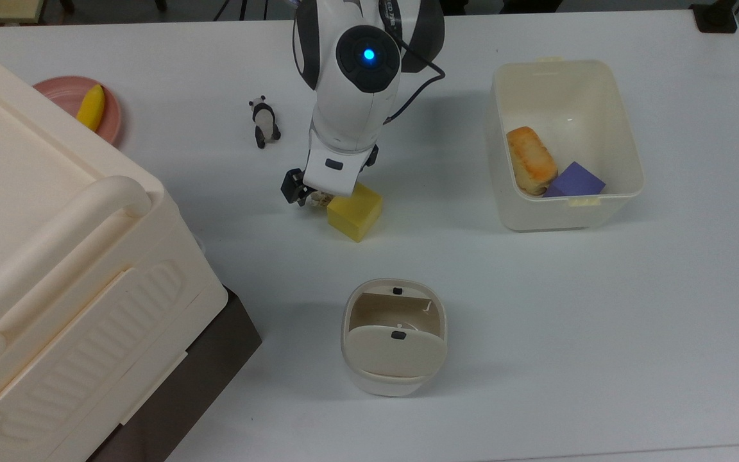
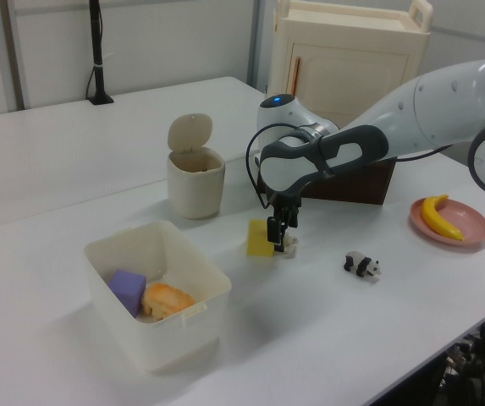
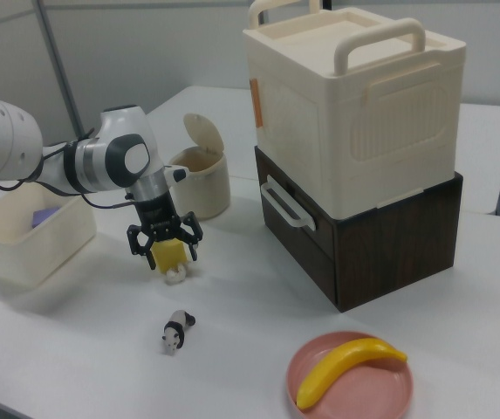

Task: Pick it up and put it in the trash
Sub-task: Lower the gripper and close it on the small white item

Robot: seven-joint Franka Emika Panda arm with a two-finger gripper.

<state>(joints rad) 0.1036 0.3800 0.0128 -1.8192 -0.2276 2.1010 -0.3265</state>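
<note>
Small off-white crumpled paper wad (image 3: 175, 273) on the white table, touching a yellow cube, cream rounded-square bin (image 1: 394, 337) standing upright well apart, flap lid swung open
</note>
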